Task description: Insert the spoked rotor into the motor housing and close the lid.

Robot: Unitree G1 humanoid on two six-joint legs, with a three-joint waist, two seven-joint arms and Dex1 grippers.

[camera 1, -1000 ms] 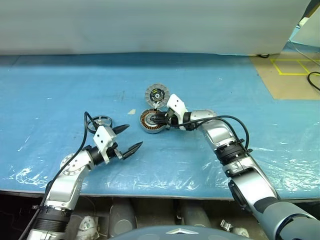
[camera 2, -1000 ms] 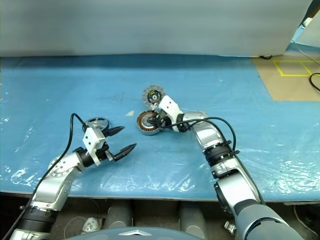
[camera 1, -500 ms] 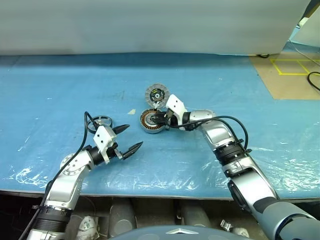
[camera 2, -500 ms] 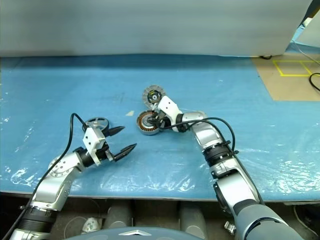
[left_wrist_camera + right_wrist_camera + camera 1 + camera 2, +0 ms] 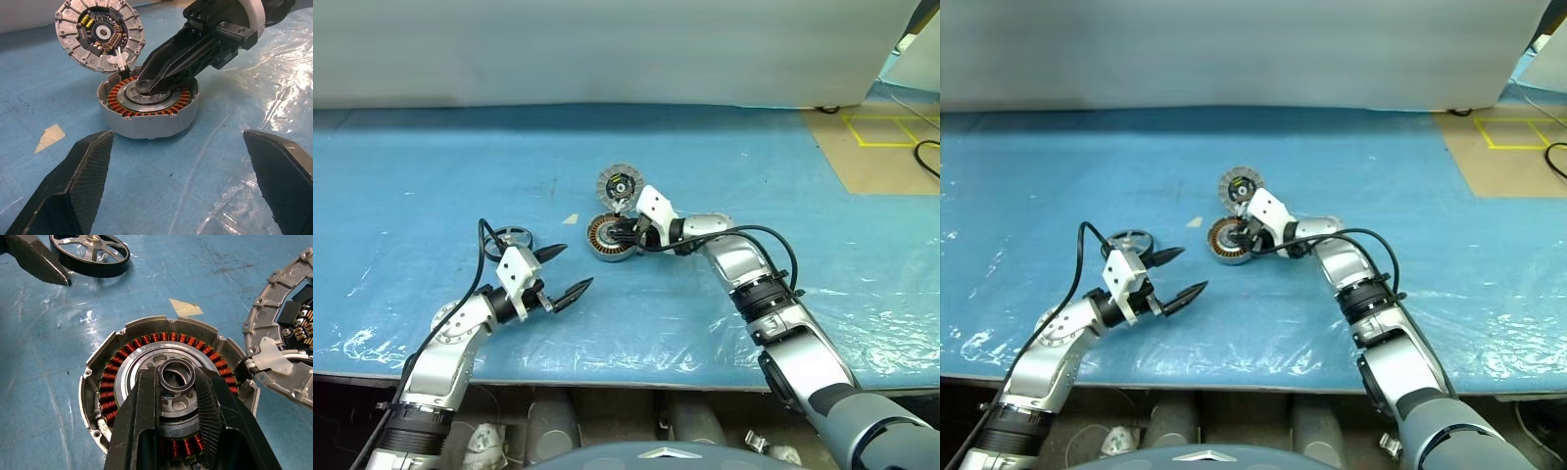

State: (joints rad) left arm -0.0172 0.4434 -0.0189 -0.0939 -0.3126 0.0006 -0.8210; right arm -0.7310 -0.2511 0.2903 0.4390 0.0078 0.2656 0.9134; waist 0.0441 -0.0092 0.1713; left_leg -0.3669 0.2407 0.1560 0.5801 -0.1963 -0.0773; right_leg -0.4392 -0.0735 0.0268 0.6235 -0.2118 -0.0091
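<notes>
Two hands are working: the right hand (image 5: 178, 391) is gripping the motor housing (image 5: 609, 238) hub, lid (image 5: 620, 184) raised; the released left hand (image 5: 564, 272) is hovering near the spoked rotor (image 5: 509, 238) on the counter (image 5: 724, 157), which needs picking up next.

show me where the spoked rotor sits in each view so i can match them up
Left eye view: spoked rotor lies flat on the blue mat, just beyond the left gripper.
Right eye view: same spot.
Right wrist view: up in a corner, past the motor housing.
Left wrist view: not in it.
Shared landmark: the motor housing's copper windings.
</notes>
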